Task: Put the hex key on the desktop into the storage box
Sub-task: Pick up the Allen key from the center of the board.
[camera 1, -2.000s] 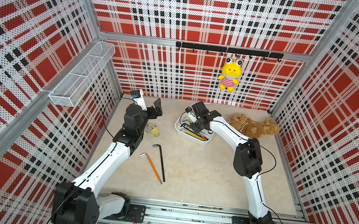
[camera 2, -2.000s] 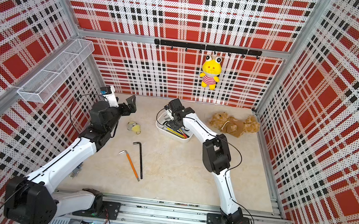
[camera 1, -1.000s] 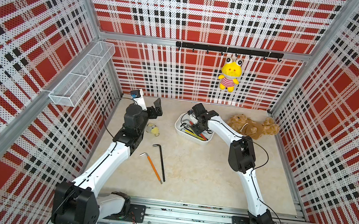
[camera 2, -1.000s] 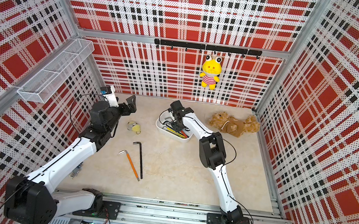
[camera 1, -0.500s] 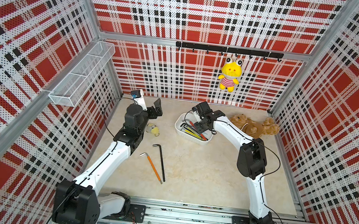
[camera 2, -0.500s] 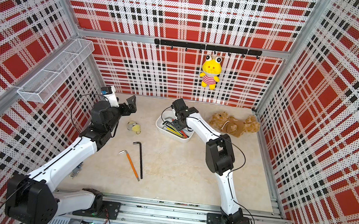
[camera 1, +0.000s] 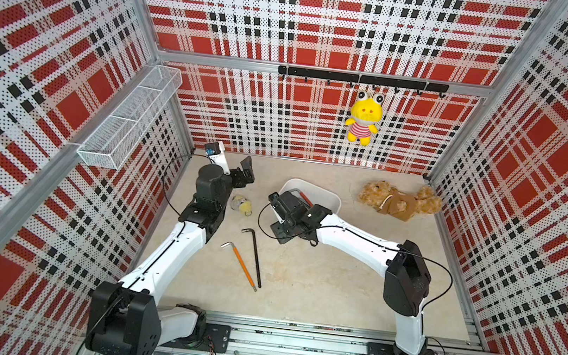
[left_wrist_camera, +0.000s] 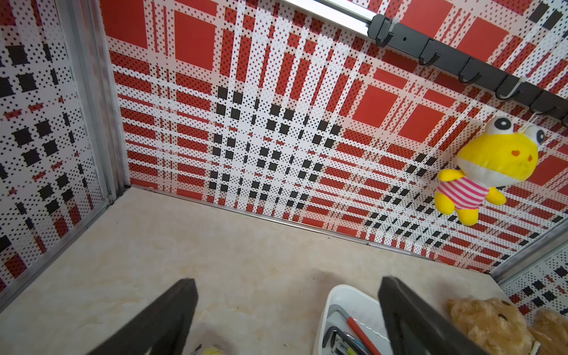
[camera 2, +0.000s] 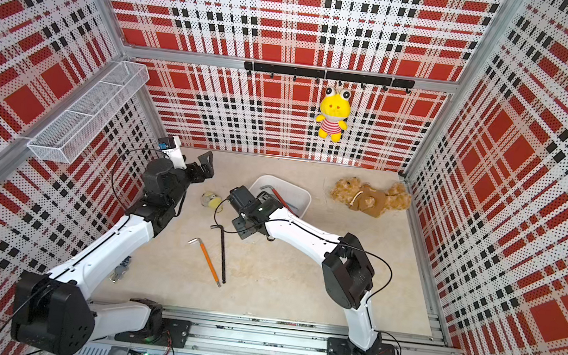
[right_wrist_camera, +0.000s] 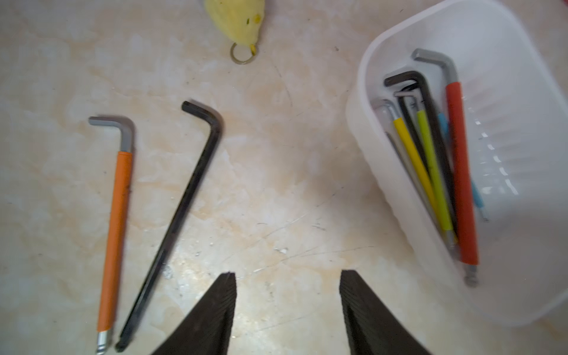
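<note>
Top views: orange hex key [camera 1: 239, 266] and black hex key [camera 1: 255, 258] are seen lying on the tabletop [camera 1: 317, 282], outside the storage box [camera 1: 328, 195]. Left wrist: left claw [left_wrist_camera: 287, 279] is held open, empty. Right wrist, blurred: right claw [right_wrist_camera: 288, 273] is spread, seemingly empty.

I stand in a robot test cell, a lab rig: my left arm [camera 1: 174, 249] and right arm [camera 1: 352, 236] are bolted to an aluminium rail [camera 1: 292, 341] at the front of a pale marbled worktop [camera 1: 328, 287], boxed in by red plaid perforated walls [camera 1: 313, 16]. A black hook bar [camera 1: 324, 74] holding a yellow plush frog [camera 1: 364, 120], a wire mesh basket [camera 1: 127, 118] and a brown teddy [camera 1: 397, 201] furnish it.
</note>
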